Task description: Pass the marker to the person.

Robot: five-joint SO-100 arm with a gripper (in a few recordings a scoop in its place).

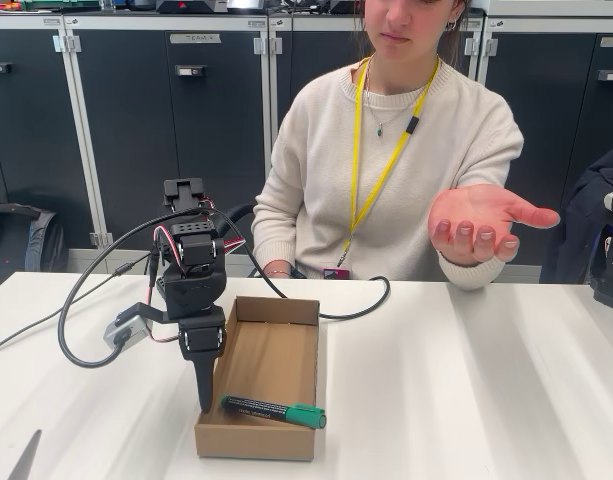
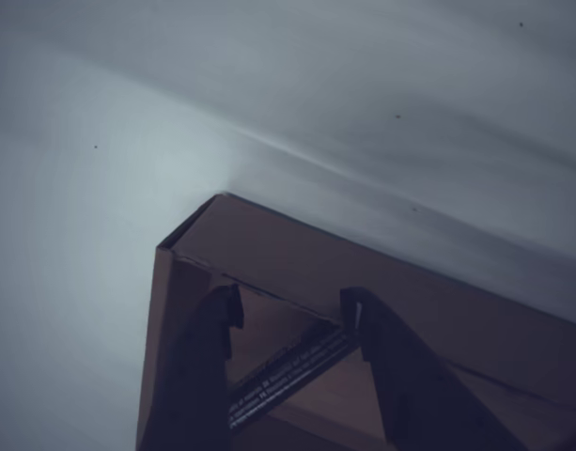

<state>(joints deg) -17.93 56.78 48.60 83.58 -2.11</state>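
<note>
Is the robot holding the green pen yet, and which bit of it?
Not yet. The hand is open around the marker's black end, fingers on either side, inside the cardboard box. The marker lies across the box's front end.

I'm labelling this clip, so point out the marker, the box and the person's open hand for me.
marker [image 1: 271,409]: fixed view, middle of the black barrel.
box [image 1: 276,311]: fixed view, far cardboard wall.
hand [image 1: 481,222]: fixed view, centre of the upturned palm.
</note>
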